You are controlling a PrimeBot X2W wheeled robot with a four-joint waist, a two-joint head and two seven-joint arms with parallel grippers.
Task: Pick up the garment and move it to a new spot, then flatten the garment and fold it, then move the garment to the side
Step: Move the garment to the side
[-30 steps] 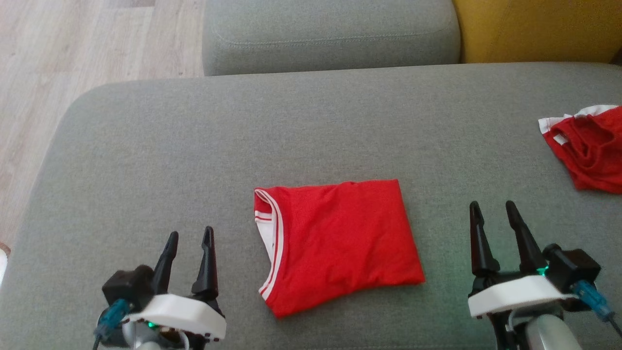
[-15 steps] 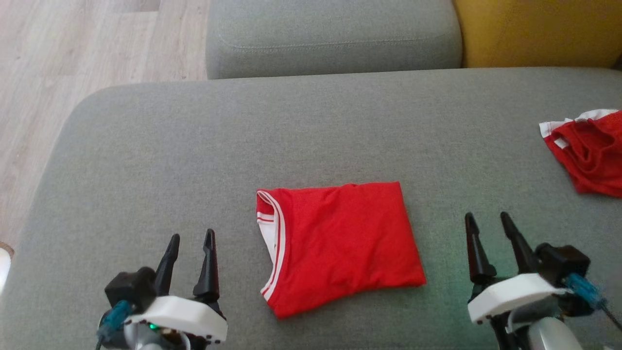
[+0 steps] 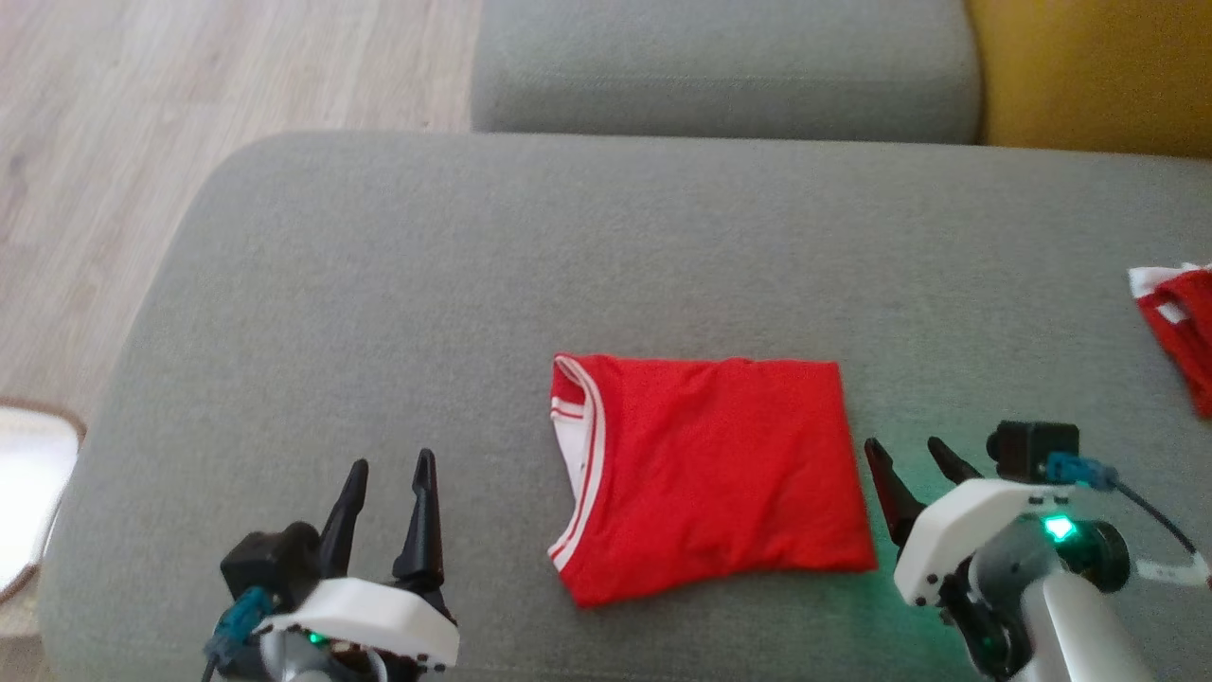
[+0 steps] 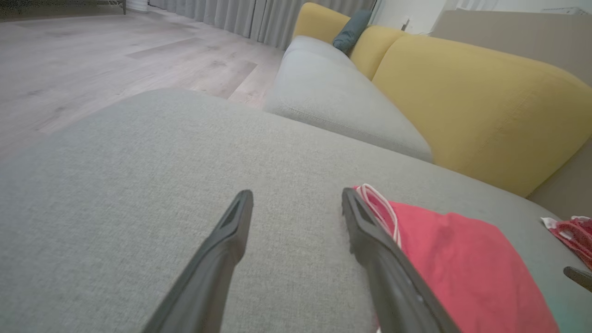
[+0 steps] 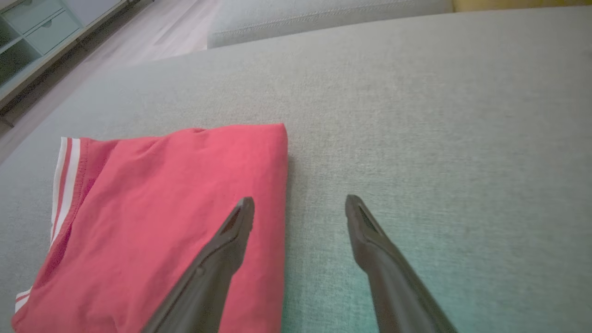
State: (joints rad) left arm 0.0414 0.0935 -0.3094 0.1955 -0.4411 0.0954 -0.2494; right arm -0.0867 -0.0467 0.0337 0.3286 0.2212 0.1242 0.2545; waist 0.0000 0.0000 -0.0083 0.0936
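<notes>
On your grey sofa cushion (image 3: 379, 284), the red garment (image 3: 710, 474) lies mid-seat, folded into a neat rectangle; flattening and folding look finished. Only the move to the side appears to remain. Your left end effector (image 3: 392, 461) and right end effector (image 3: 901, 443) flank it, fingers apart, holding nothing.
</notes>
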